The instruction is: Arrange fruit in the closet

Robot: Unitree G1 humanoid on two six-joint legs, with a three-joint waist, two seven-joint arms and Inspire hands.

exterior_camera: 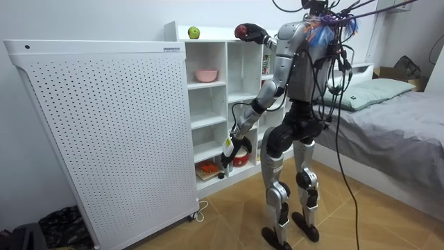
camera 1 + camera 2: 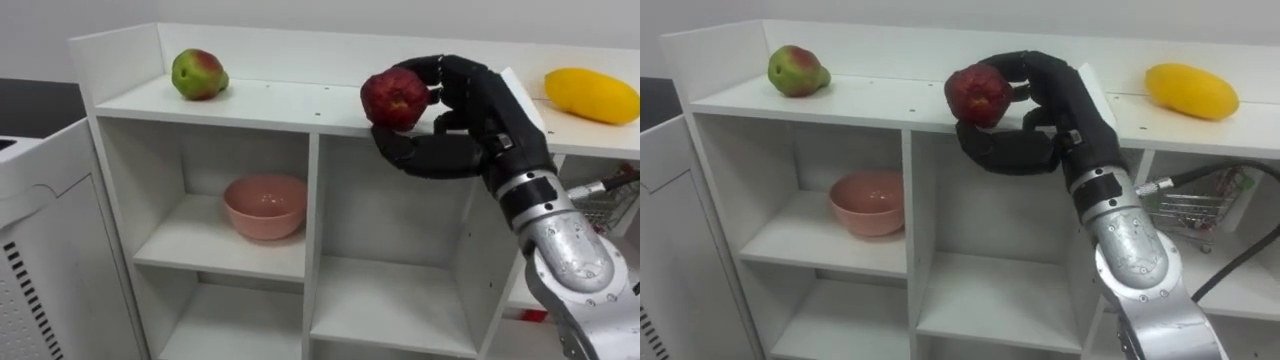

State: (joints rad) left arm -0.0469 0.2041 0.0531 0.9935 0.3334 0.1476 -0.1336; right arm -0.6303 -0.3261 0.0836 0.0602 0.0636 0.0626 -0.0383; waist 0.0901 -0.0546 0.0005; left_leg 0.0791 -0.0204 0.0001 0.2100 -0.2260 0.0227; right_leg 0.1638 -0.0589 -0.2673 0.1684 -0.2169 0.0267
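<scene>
You have the robot standing upright, close in front of the white closet (image 2: pixel 280 105), with a white perforated panel (image 1: pixel 104 125) at its left side and a bed (image 1: pixel 402 118) to its right. Your left hand (image 1: pixel 229 148) hangs low in front of the lower shelves in the room view; you cannot tell from there whether its fingers are open or curled.

Your right hand (image 2: pixel 480 110) is raised to the level of the closet's top. Its fingers are curled over the red apple (image 2: pixel 394 98) from behind and above, and the thumb lies under it, so the fruit is firmly gripped. The apple sits at the front edge of the top board, just to the right of the upright divider below it. You cannot tell whether it touches the board or is held just clear of it.

Beyond the hand, the compartment under the apple has only bare white shelves. In the column to its left, a pink bowl (image 2: pixel 265 206) stands upright on the upper shelf. To the right of your forearm, a wire basket (image 2: pixel 1195 210) shows partly in the next bay.

Further back on the top board, a green and red fruit (image 2: pixel 198 74) rests near the left corner, well apart from the apple. A yellow mango (image 2: pixel 592 95) lies on its side toward the right end, past your hand.
</scene>
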